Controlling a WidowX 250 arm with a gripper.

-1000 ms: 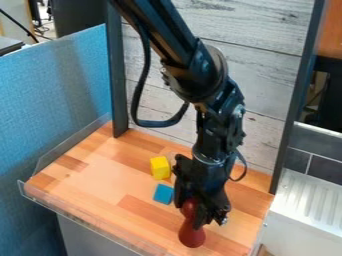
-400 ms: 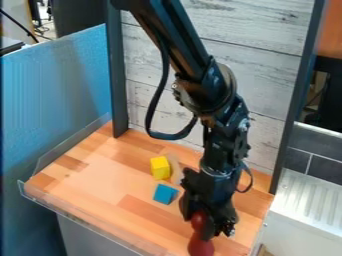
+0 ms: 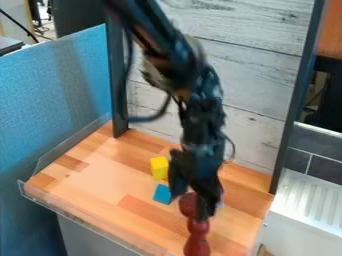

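The black gripper (image 3: 194, 207) hangs over the front right of the wooden surface, shut on a red, rounded, pin-shaped object (image 3: 198, 227). The object's round upper end shows beside the dark fingers, and its wider lower part points toward the bottom edge of the view. Left of the gripper lies a blue block (image 3: 162, 194), close to its dark body. A yellow block (image 3: 159, 168) stands a little behind the blue one.
The wooden table (image 3: 93, 187) has a clear raised rim along its left and front sides. Behind it rises a whitish plank panel (image 3: 257, 85) between dark posts. A blue partition (image 3: 57, 100) stands at left, a white ribbed surface (image 3: 310, 200) at right.
The gripper first went right and toward the front with the red object, then back left and slightly up. More of the object's upper end now shows. Both blocks have stayed put.
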